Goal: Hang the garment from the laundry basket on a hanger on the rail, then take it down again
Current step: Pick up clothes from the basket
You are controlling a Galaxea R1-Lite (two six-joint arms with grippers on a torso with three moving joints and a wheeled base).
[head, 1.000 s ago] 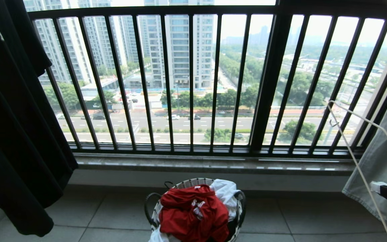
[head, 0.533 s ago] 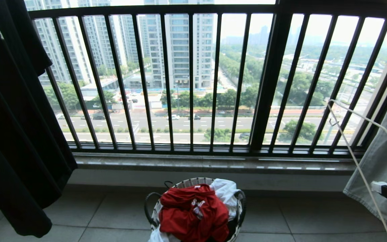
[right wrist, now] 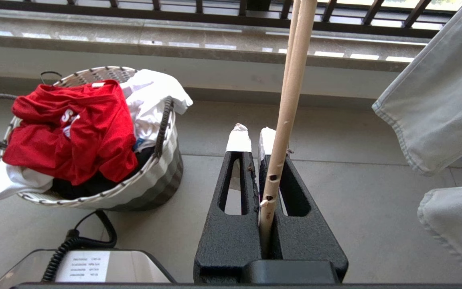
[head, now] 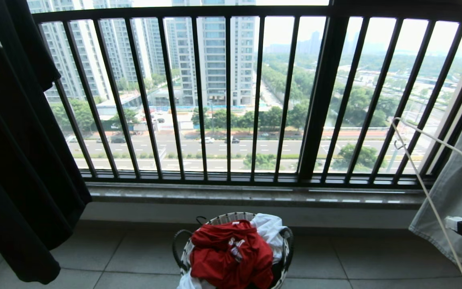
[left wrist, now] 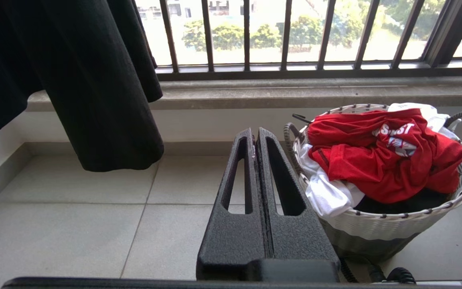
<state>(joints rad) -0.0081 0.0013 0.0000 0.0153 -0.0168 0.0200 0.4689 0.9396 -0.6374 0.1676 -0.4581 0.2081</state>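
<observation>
The garment, crumpled red, is seen heaped atop the laundry basket at the bottom centre of the head view. The hanger is clamped in the right gripper at lower right. The left gripper is shut, empty. The thin wire could be twisted or dropped if jolted.

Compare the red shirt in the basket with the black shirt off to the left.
The red shirt lies crumpled on top of the basket on the floor; the black shirt hangs spread out, its hem clear of the floor. The red one shows white chest lettering; the black shows only a pale mark near its top. Both are fabric tops.
</observation>
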